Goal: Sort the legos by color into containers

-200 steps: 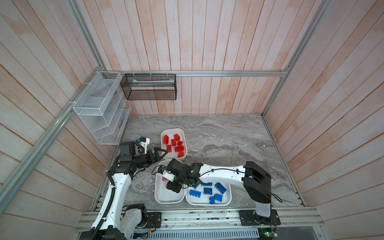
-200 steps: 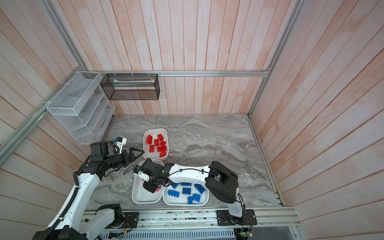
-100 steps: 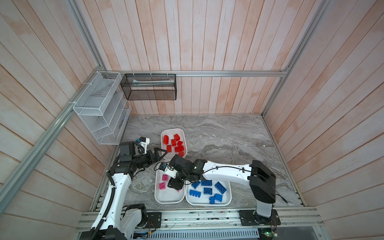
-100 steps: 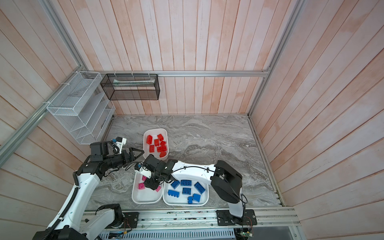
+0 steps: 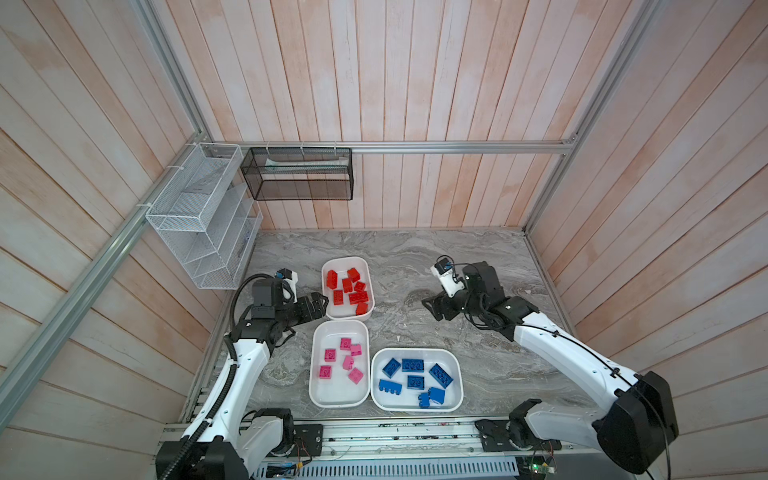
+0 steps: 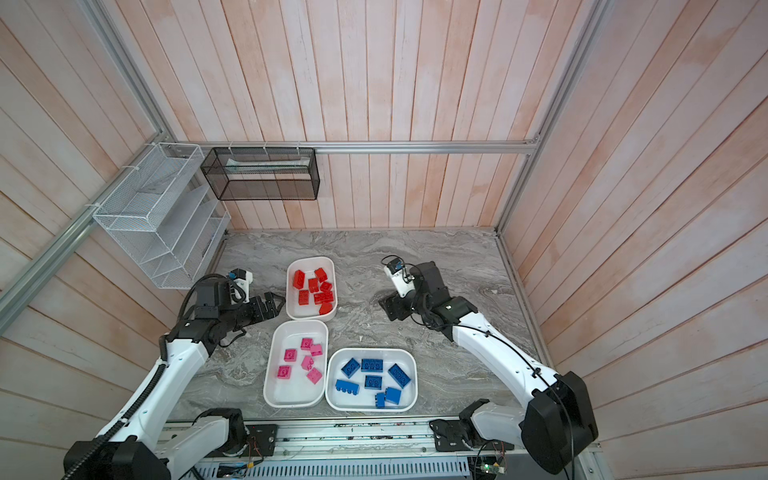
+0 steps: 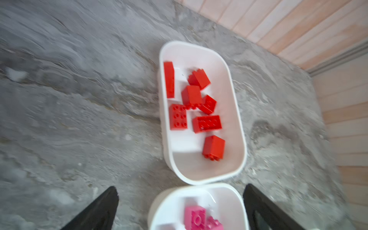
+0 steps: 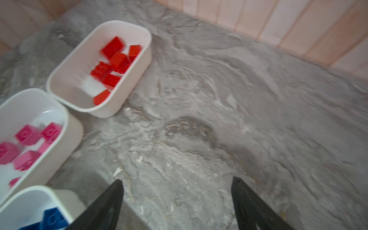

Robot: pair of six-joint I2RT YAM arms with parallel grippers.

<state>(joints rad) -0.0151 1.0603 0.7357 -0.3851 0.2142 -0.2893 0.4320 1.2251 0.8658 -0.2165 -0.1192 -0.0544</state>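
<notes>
Fingers spread wide and empty on both arms: the left gripper (image 5: 316, 306) hangs beside the red-brick tub (image 5: 328, 286), the right gripper (image 5: 434, 308) over bare marble (image 5: 478, 249), well apart from the blue-brick tub (image 5: 457, 390) and the pink-brick tub (image 5: 316, 390).

Right end effector (image 5: 434, 309) left the pink tub (image 5: 320, 390); spread empty.

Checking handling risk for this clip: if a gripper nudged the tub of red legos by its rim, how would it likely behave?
The red tub looks thin, shallow plastic, so probably light; it would likely slide on the smooth marble-look table rather than tip. Its loose red legos would probably shift.
</notes>
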